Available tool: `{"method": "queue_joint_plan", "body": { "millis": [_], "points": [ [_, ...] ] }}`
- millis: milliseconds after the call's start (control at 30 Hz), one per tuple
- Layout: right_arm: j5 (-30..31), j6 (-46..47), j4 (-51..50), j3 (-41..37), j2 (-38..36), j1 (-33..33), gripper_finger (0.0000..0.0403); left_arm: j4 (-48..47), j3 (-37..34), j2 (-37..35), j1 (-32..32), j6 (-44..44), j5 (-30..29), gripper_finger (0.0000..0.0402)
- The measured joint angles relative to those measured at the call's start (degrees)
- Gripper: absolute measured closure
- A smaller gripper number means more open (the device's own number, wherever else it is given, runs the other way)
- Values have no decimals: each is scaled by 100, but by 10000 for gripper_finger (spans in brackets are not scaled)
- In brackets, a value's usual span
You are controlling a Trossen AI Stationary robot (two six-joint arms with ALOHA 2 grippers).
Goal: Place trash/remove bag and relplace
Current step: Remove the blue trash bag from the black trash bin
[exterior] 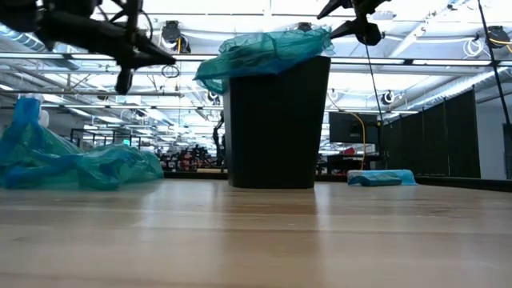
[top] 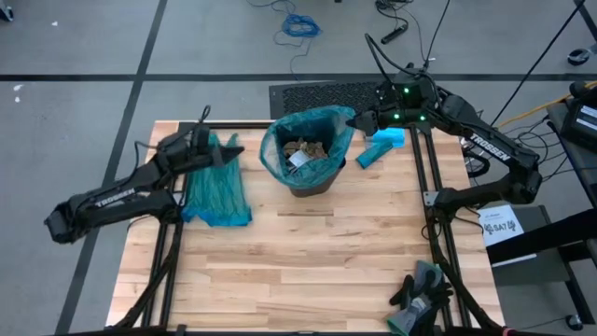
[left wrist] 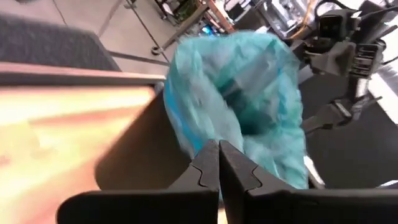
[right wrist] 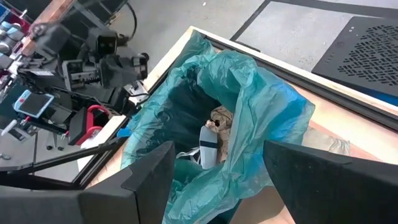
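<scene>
A black bin [top: 312, 179] [exterior: 276, 120] stands at the table's far middle, lined with a teal bag [top: 280, 140] [right wrist: 261, 118] whose rim folds over the bin's edge. Crumpled brown and white trash [top: 303, 149] [right wrist: 214, 134] lies inside. A second teal bag [top: 219, 191] [exterior: 72, 164] lies in a heap on the table, left of the bin. My left gripper [top: 235, 149] [left wrist: 219, 149] is shut, raised above that heap and pointing at the bin. My right gripper [top: 357, 119] [right wrist: 217, 155] hovers open over the bin's far right rim, touching nothing.
A light-blue pack [top: 381, 147] [exterior: 380, 178] lies on the table right of the bin. Dark gloves [top: 422, 289] rest at the near right corner. Bare wood [top: 308, 261] stretches across the near half of the table. A black mat [top: 322, 93] lies beyond the far edge.
</scene>
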Motion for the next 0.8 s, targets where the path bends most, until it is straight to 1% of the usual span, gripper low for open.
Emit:
{"method": "queue_joint_plan", "body": {
  "millis": [167, 367, 467, 567, 800],
  "points": [
    [0, 0, 2, 0, 0, 0, 165, 333, -516, -435, -176, -569, -45, 369],
    [0, 0, 2, 0, -2, 0, 165, 383, -568, -388, -232, -739, -67, 307],
    [32, 7, 2, 0, -2, 1, 165, 340, -570, -65, -278, -904, -76, 275],
    [135, 15, -19, 0, -2, 0, 165, 550, -573, 331, -375, -920, -88, 254],
    [146, 22, -28, 0, -2, 1, 165, 1516, -570, 1093, -457, -1071, 148, 247]
  ]
}}
